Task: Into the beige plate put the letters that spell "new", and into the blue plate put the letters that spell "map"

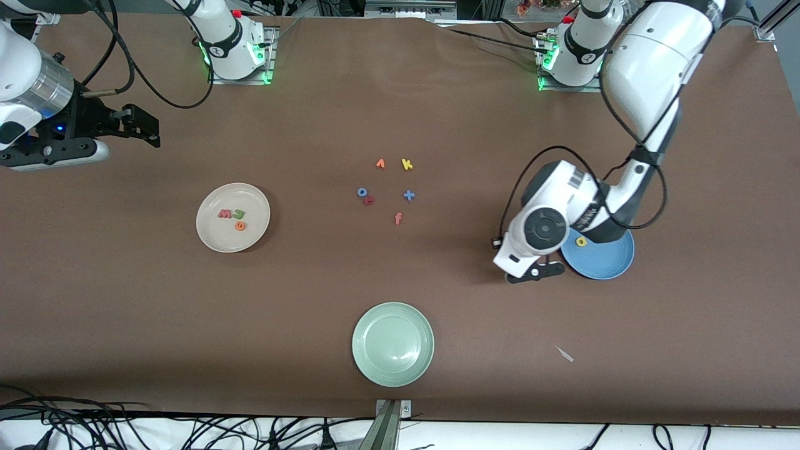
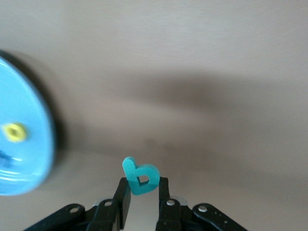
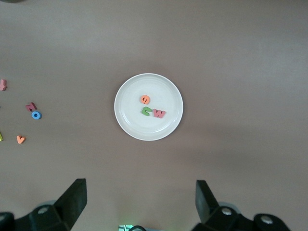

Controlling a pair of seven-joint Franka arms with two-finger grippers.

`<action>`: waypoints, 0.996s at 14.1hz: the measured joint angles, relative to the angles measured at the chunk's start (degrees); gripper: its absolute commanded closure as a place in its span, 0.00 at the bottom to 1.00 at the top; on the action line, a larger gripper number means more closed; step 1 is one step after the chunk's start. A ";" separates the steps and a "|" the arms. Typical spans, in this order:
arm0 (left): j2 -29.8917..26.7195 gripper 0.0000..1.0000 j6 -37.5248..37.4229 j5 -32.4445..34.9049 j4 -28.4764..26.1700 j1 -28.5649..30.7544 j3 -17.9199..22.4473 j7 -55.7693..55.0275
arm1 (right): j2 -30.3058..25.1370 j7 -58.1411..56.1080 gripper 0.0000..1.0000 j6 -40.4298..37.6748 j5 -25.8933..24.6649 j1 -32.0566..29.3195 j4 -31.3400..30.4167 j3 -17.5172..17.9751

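Observation:
A teal b [image 2: 140, 177] is pinched between the fingers of my left gripper [image 2: 143, 185], which is shut on it. That gripper [image 1: 539, 271] hangs over the table just beside the blue plate [image 1: 605, 262]. A yellow a [image 1: 581, 241] lies in that plate, and the left arm covers part of the plate. The beige plate [image 1: 214, 236] holds a dull red w [image 1: 224, 214], a green n [image 1: 239, 214] and an orange e [image 1: 240, 225]. My right gripper [image 1: 145, 128] waits open and empty, raised over the table at the right arm's end, looking down on the beige plate [image 3: 130, 124].
Several loose letters lie mid-table: an orange one [image 1: 380, 164], a yellow k [image 1: 407, 164], a blue o [image 1: 362, 192], a dark red one [image 1: 369, 200], a blue plus shape [image 1: 409, 195] and an orange-red f [image 1: 398, 218]. A pale green plate [image 1: 375, 362] sits nearest the front camera.

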 measured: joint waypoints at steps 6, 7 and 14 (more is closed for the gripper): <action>-0.45 0.75 -6.29 3.59 -0.61 10.10 0.69 25.86 | 0.81 0.00 0.00 0.12 -0.01 -0.01 0.00 -0.02; -0.24 0.70 -6.30 4.47 -0.88 11.32 0.77 28.84 | 0.82 0.00 0.00 0.12 -0.02 -0.01 0.00 -0.03; -0.14 0.00 -7.55 5.06 -1.08 15.66 0.79 39.90 | 0.82 0.00 0.00 0.23 -0.04 -0.02 0.07 -0.05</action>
